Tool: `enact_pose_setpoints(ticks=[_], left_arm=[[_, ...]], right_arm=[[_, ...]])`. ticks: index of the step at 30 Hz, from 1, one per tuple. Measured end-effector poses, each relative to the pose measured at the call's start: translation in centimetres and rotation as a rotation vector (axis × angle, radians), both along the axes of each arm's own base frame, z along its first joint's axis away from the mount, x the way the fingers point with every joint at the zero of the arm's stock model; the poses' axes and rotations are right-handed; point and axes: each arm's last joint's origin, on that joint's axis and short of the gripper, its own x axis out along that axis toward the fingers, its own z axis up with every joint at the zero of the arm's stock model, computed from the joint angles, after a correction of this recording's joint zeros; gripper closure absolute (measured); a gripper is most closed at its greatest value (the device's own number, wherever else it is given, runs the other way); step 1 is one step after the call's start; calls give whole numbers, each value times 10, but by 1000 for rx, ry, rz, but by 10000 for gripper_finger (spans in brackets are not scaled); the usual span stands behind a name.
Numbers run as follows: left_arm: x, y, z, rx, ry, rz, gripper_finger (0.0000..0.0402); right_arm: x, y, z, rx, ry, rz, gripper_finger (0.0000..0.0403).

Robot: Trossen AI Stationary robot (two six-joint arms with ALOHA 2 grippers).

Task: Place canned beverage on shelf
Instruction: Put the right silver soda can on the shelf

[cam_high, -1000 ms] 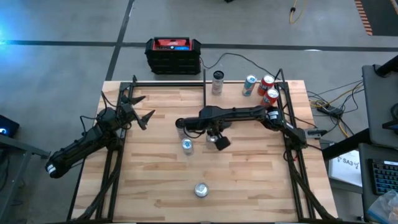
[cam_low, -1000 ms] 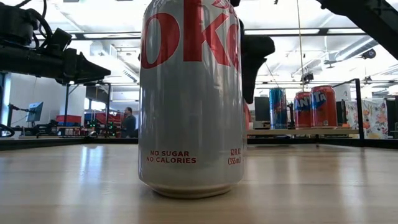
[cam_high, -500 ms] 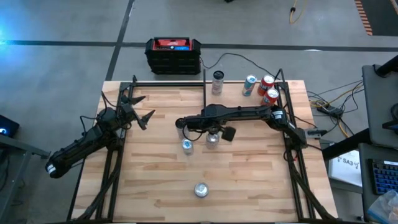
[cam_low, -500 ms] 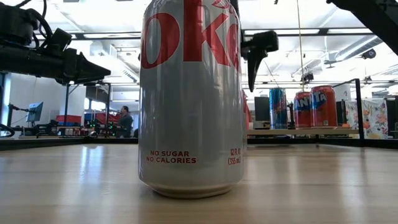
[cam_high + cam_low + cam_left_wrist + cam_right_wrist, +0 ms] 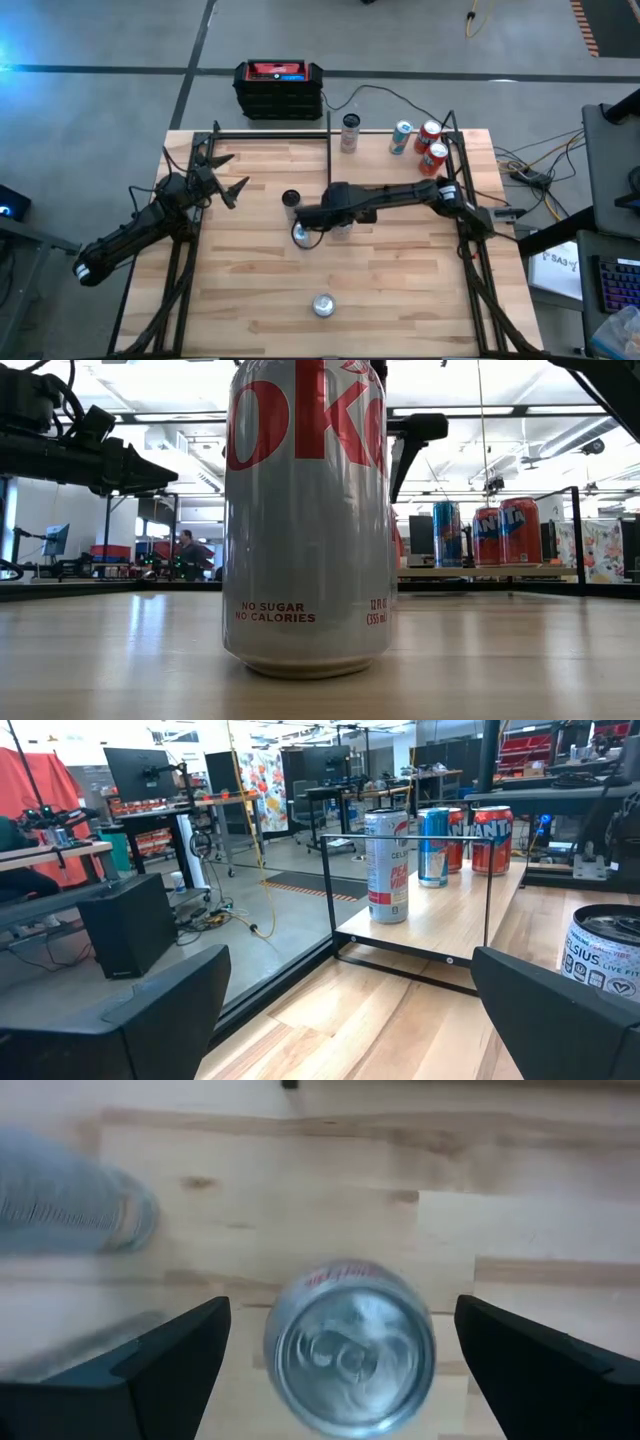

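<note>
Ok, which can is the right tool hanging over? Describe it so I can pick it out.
Start at the wooden table and go to its middle, where three cans cluster. The open right tool hangs over the silver-topped can nearest the front of the group. A dark-topped can stands behind it, and another can sits beside it under the arm.

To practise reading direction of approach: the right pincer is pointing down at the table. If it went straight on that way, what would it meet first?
Most likely the top of the silver can standing upright between the open right pincer.
</note>
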Motion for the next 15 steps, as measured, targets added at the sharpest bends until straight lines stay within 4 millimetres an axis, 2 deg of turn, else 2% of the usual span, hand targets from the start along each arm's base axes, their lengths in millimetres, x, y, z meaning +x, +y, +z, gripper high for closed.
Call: enact_pose_setpoints(ticks=[7, 15], left_arm=[[0, 0, 0, 0, 0, 0, 3], [0, 0, 0, 0, 0, 0, 3]], right_arm=[[-3, 24, 1, -125, 31, 154, 32], [-6, 37, -5, -240, 31, 152, 32]])
